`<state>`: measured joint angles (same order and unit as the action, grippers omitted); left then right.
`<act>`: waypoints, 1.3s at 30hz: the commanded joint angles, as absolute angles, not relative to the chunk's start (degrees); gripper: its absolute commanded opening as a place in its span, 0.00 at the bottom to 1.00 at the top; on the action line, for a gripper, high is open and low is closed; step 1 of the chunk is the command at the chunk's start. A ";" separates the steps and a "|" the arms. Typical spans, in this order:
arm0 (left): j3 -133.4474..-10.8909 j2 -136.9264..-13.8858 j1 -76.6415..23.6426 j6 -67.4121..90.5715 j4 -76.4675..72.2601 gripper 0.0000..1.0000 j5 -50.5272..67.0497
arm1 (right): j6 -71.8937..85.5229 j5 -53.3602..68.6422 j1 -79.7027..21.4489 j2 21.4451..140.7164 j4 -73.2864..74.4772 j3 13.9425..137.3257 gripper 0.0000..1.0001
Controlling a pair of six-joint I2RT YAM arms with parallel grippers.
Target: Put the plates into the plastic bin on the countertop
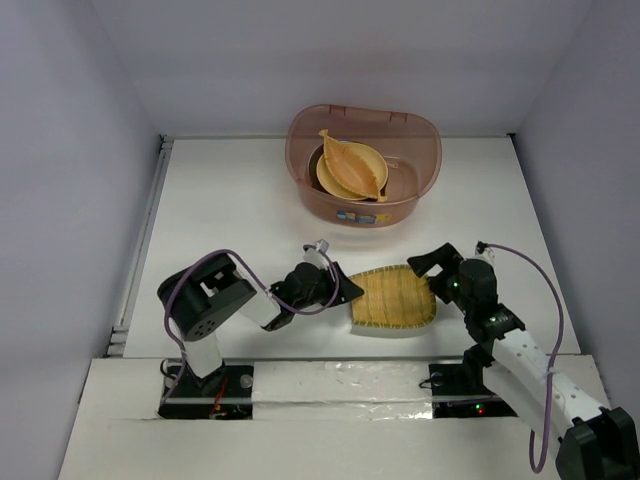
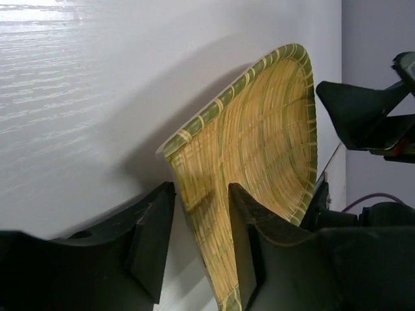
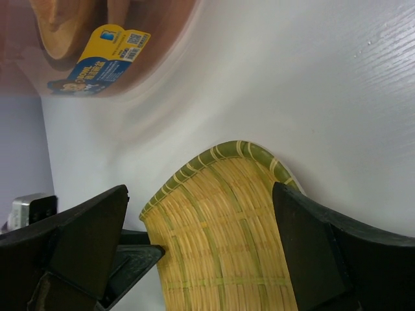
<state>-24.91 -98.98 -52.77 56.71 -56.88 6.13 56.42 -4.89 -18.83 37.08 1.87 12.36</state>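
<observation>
A yellow woven rectangular plate (image 1: 395, 300) lies on the white countertop (image 1: 230, 200) between my two grippers. My left gripper (image 1: 340, 290) is open at its left edge. In the left wrist view that rim (image 2: 194, 194) runs between the spread jaws of the left gripper (image 2: 201, 220), with a gap on the left side. My right gripper (image 1: 437, 268) stands wide open at the plate's right end. Its fingers straddle the plate (image 3: 220, 240) in the right wrist view. The reddish plastic bin (image 1: 420, 180) at the back holds an orange leaf-shaped plate (image 1: 352, 168) on a yellow round plate (image 1: 328, 180).
Pale walls close in the countertop on the left, back and right. The bin's front wall (image 3: 149, 71) with its yellow sticker (image 3: 104, 58) shows just beyond the woven plate. Both arm bases sit on the near ledge (image 1: 330, 385).
</observation>
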 commanded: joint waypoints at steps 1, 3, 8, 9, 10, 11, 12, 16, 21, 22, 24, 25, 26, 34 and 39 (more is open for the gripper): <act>-24.61 -102.12 -52.73 59.58 -64.22 0.35 9.48 | 55.46 -4.66 -18.81 35.43 -2.29 13.71 0.98; -24.17 -103.88 -52.73 60.81 -66.61 0.24 9.67 | 55.02 -4.13 -18.81 34.28 -2.20 14.32 0.96; -22.06 -102.66 -52.73 62.84 -70.05 0.00 6.77 | 52.57 -4.74 -18.81 28.58 2.80 17.04 0.94; -21.45 -100.48 -52.73 62.58 -69.96 0.00 6.42 | 51.25 -5.09 -18.81 27.43 5.16 17.83 0.94; -21.01 -99.24 -52.21 62.23 -69.70 0.00 6.24 | 50.46 -5.27 -18.81 26.29 6.32 19.58 0.94; -20.83 -97.66 -52.21 61.36 -69.26 0.00 6.24 | 49.84 -5.80 -18.81 25.06 7.72 20.56 0.94; -20.57 -94.25 -52.21 61.00 -68.47 0.00 6.33 | 48.53 -6.15 -18.81 22.61 10.26 21.61 0.91; -21.53 -84.13 -52.21 58.80 -60.85 0.00 6.86 | 44.66 -9.40 -18.81 17.15 16.42 28.46 0.62; -27.32 -71.05 -52.21 54.33 -51.08 0.00 6.07 | 42.28 -13.36 -18.81 14.15 20.82 36.20 0.09; -29.77 -69.54 -51.68 52.58 -48.19 0.00 5.46 | 42.10 -13.53 -18.81 13.54 21.00 36.65 0.09; -33.37 -65.85 -51.06 51.25 -45.98 0.00 5.10 | 41.75 -13.45 -18.81 13.10 21.01 36.91 0.08; -34.62 -65.05 -50.28 49.76 -44.40 0.00 5.27 | 41.75 -13.19 -18.81 13.01 20.92 36.65 0.09; -36.02 -64.52 -49.23 49.22 -43.69 0.00 5.27 | 41.92 -12.66 -18.81 13.01 20.92 36.30 0.09; -54.18 -69.07 -39.47 42.81 -35.70 0.00 2.11 | 42.80 -9.67 -18.81 12.57 19.16 32.70 0.08; -72.74 -83.71 -38.32 34.11 -24.54 0.00 -3.95 | 42.01 -8.26 -18.81 12.39 19.95 32.43 0.00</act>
<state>-63.81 -78.00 -38.46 39.79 -27.94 -0.21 43.27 -9.63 -18.83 12.82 20.58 32.75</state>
